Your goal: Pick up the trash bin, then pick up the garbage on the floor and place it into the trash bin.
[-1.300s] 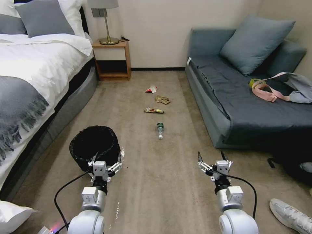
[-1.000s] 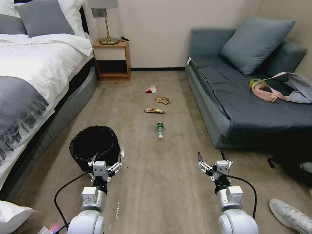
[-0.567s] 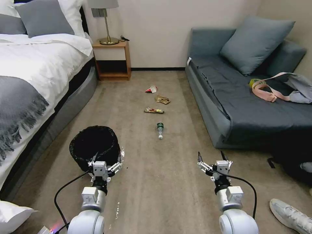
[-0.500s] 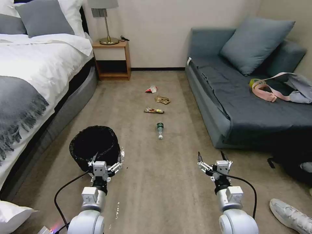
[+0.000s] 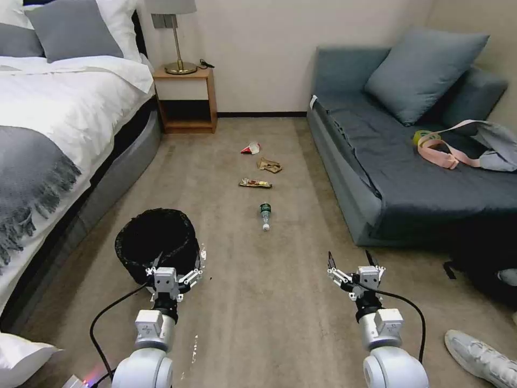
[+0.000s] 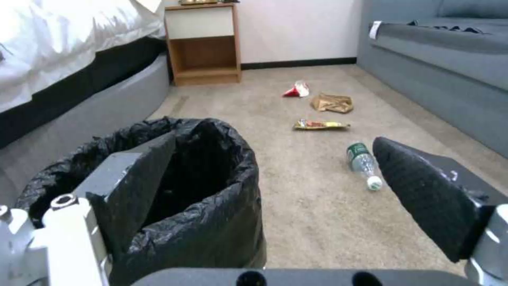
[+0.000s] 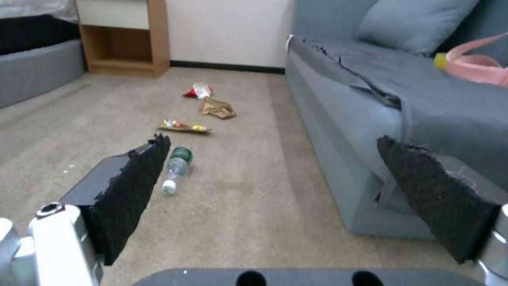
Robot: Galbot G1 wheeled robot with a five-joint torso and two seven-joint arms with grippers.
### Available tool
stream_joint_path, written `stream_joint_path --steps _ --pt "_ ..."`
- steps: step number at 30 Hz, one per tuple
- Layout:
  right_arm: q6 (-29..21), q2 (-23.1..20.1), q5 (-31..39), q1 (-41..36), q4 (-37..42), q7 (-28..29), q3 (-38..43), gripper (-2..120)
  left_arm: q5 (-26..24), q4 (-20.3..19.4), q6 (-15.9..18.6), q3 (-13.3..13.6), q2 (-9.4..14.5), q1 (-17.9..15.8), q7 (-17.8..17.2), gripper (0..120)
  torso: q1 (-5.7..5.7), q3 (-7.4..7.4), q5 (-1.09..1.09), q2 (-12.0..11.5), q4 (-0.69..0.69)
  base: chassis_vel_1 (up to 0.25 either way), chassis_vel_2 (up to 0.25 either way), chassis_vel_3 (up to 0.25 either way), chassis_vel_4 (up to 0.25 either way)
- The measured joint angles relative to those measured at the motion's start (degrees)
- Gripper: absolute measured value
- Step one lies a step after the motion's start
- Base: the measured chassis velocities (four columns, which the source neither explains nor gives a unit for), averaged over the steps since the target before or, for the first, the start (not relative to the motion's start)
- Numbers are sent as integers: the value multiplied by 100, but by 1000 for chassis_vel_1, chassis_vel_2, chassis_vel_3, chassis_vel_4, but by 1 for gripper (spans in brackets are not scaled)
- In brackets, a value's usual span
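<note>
The trash bin (image 5: 155, 240), wrapped in a crinkled black bag, stands on the carpet at the near left; it also shows close up as the trash bin (image 6: 174, 198). My left gripper (image 5: 177, 260) hovers open just in front of its near rim. The garbage lies in a row up the middle of the floor: a clear bottle (image 5: 264, 215) with green label, a gold-brown wrapper (image 5: 255, 184), crumpled tan paper (image 5: 269, 165) and a red-and-white wrapper (image 5: 251, 148). My right gripper (image 5: 351, 260) is open above bare carpet, nearer than the bottle (image 7: 176, 169).
A bed (image 5: 59, 124) runs along the left and a grey sofa (image 5: 409, 161) along the right, leaving a carpet lane between. A wooden nightstand (image 5: 186, 99) with a lamp stands at the far wall. A person's shoe (image 5: 479, 358) is at the near right.
</note>
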Motion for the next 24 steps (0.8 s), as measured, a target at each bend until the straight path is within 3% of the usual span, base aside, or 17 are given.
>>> stream_joint_path --steps 3,4,6,7,9,11,14,16,18,20,22,24 --pt "-589 -206 458 -14 223 10 223 100 -388 -156 446 -216 218 -65 -220 100 0 0 0 0 0 0 0 0 0" --pt "-589 -206 458 -14 223 10 223 100 -388 -156 446 -216 218 -65 -220 100 0 0 0 0 0 0 0 0 0" --pt "-1117 -381 868 -28 421 22 418 100 -844 -335 964 -464 470 -144 -472 100 0 0 -2 0 0 0 0 0 0" --pt "-1117 -381 868 -28 421 22 418 100 -844 -335 964 -464 470 -144 -472 100 0 0 -2 0 0 0 0 0 0" --pt "-1534 -523 1187 -42 574 33 573 100 -1195 -474 1363 -652 663 -203 -667 100 0 0 -2 0 0 0 0 0 0" --pt "-1683 -574 1303 -45 631 36 628 100 -1306 -517 1491 -714 722 -222 -726 100 0 0 -2 0 0 0 0 0 0" --pt "-2355 -806 1821 -64 882 54 875 100 -1830 -728 2089 -1013 1030 -317 -1026 100 0 0 0 0 0 0 0 0 0" --pt "-2465 -841 1908 -69 923 58 918 100 -1854 -740 2116 -1030 1049 -324 -1045 100 0 0 2 0 0 0 0 0 0" --pt "-2931 -1040 2304 -94 1077 49 1092 100 -2098 -833 2417 -1144 1215 -397 -1109 100 0 0 -6 0 0 0 0 0 0" --pt "-3086 -1194 2472 -147 1072 -9 1137 100 -2372 -956 2754 -1311 1421 -497 -1211 100 0 0 1 0 -1 0 0 0 0" --pt "-3092 -1199 2477 -151 1070 -14 1137 100 -2417 -973 2809 -1333 1452 -512 -1224 100 0 0 1 0 -1 0 0 0 0" --pt "-3097 -1176 2482 -190 1049 -33 1086 100 -2829 -1150 3320 -1574 1757 -654 -1374 100 0 0 -1 0 0 0 0 0 0"
